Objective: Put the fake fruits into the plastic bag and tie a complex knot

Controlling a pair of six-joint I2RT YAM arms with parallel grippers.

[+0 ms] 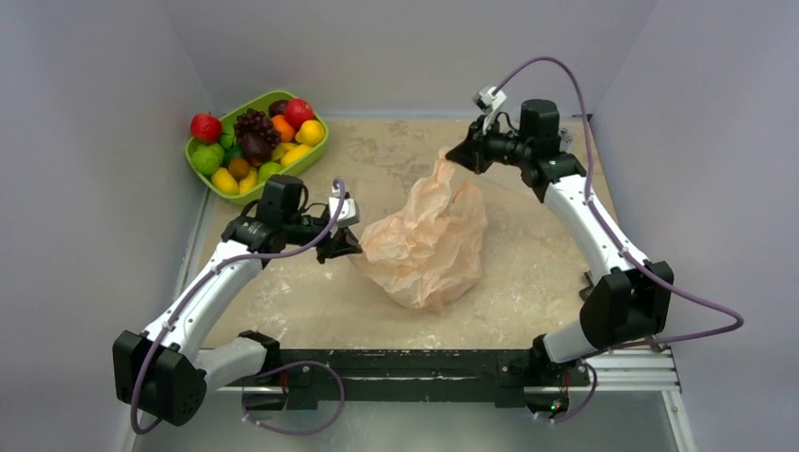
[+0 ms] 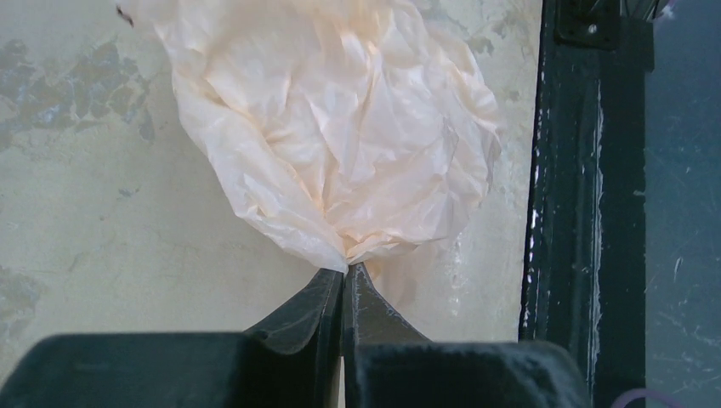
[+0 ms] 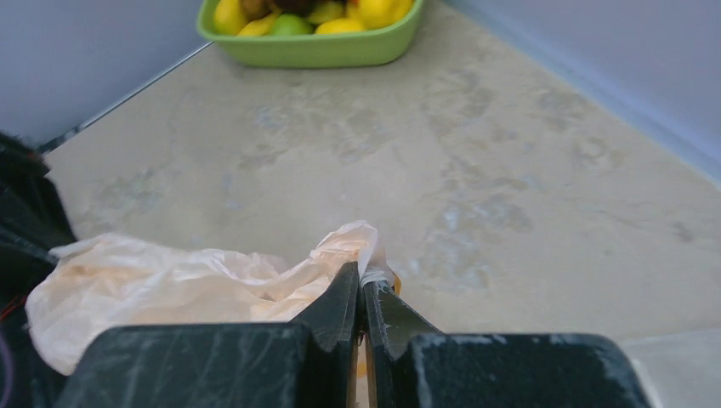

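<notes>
Left of the plastic bag (image 1: pixel 429 245), the left gripper (image 1: pixel 344 247) is fully closed, with a bunched bit of film pinched at its tips. The right gripper (image 1: pixel 462 155), at the bag's far top corner, is also clamped tight on a pulled-up peak of film. The bag sits crumpled mid-table between the two and no open mouth can be seen.

Risks:
- The film is thin and each pinch is small, so if the arms pull apart it could slip out or tear.
- Both grippers are occupied, so neither is free to fetch fruit; letting go may collapse the bag.
- The fake fruits (image 1: pixel 259 146) are all well to the bag's far left in the green tray (image 3: pixel 315 53). They are glossy and piled, so they will likely roll when picked.

Counts:
- one bag
- one tray
- two grippers
- roughly a dozen fruits: two red, one grape bunch, about three green, the rest yellow, orange, brown or dark purple (overlap blocks an exact count)
- none seen in the bag
- no knot yet
</notes>
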